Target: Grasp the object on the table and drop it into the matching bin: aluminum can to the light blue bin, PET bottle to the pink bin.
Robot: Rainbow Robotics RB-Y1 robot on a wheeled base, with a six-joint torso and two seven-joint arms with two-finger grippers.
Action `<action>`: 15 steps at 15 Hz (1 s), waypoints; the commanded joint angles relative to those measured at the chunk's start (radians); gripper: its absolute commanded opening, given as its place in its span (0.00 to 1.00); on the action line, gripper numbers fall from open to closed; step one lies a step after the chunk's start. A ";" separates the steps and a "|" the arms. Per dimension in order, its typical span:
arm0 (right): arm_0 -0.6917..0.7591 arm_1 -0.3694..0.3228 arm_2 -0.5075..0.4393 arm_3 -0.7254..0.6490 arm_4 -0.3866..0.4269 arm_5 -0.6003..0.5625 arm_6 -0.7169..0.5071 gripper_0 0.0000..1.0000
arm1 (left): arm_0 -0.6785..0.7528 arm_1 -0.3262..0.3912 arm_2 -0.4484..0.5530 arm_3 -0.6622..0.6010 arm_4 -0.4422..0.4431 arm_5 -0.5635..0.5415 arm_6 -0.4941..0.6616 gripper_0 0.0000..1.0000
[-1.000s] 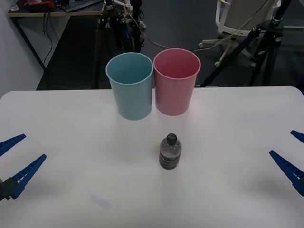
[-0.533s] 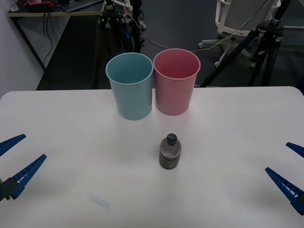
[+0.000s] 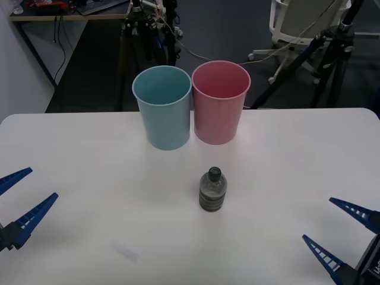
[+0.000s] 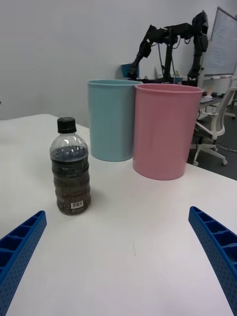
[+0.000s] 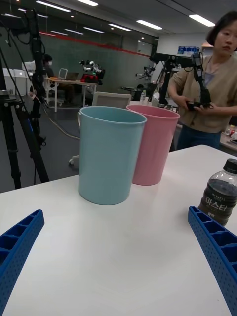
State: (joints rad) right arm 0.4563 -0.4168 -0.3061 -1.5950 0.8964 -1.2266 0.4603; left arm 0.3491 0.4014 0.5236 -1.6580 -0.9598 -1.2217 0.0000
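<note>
Small clear plastic bottle (image 3: 212, 190) with dark cap, upright mid-frame: likely light, smooth, slippery; grip the ribbed lower body. Right pincer (image 3: 336, 235) lower right, released; left pincer (image 3: 22, 199) lower left, released

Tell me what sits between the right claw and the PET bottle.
Nothing: in the front view only bare white table separates the open right claw from the upright PET bottle. The right wrist view shows the same bare stretch.

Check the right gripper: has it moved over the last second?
Yes. In the front view the right gripper, open, has come in from the table's right edge toward the upright PET bottle, which has stayed put.
</note>
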 commanded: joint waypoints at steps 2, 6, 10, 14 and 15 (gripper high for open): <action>-0.027 0.000 0.107 0.050 -0.019 0.039 0.044 1.00 | 0.000 0.000 0.000 0.000 0.000 0.000 0.000 1.00; -0.028 0.001 0.162 0.049 -0.044 0.065 0.058 1.00 | 0.000 0.000 0.000 0.000 0.000 0.000 0.000 1.00; -0.027 0.003 0.214 0.049 -0.085 0.098 0.083 1.00 | 0.000 0.000 0.000 0.000 0.000 0.000 0.000 1.00; -0.068 0.003 0.329 0.049 -0.090 0.170 0.110 1.00 | 0.000 0.000 0.000 0.000 0.000 0.000 0.000 1.00; -0.082 0.003 0.358 0.049 -0.088 0.191 0.116 1.00 | 0.000 0.000 0.000 0.000 0.000 0.000 0.000 1.00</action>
State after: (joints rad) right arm 0.3845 -0.4143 0.0312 -1.5462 0.8070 -1.0514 0.5720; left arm 0.3491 0.4014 0.5236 -1.6580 -0.9598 -1.2217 0.0000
